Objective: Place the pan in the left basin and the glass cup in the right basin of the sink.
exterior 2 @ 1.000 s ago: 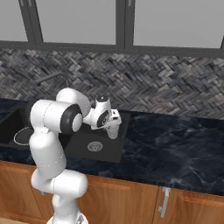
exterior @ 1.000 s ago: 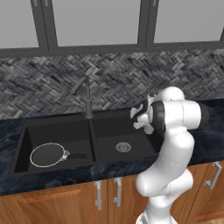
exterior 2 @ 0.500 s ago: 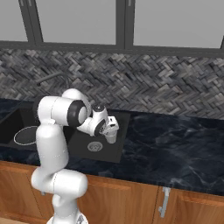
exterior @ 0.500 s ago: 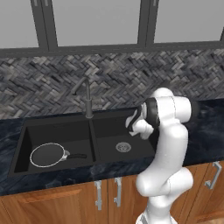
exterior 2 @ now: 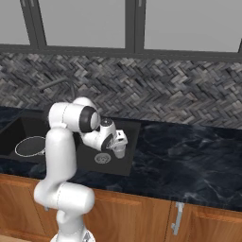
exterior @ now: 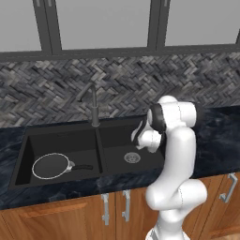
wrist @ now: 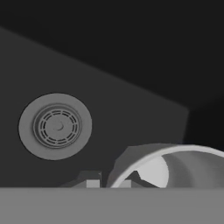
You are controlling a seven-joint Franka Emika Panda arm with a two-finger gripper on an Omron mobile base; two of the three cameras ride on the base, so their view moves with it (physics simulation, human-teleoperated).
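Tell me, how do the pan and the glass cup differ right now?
The pan lies flat on the left basin floor; the glass cup hangs in the gripper above the right basin. The pan is dark and wide, the glass cup pale and small.

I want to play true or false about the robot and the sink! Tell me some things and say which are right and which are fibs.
1. The pan lies in the left basin. True.
2. The glass cup stands on the counter. False: the gripper holds it over the right basin.
3. The pan's handle points towards the divider between the basins. True.
4. The faucet is running water. False: no water shows.
5. The hand view shows a round drain below the cup. True.
6. The pan is upside down. False: its dark inside faces up.
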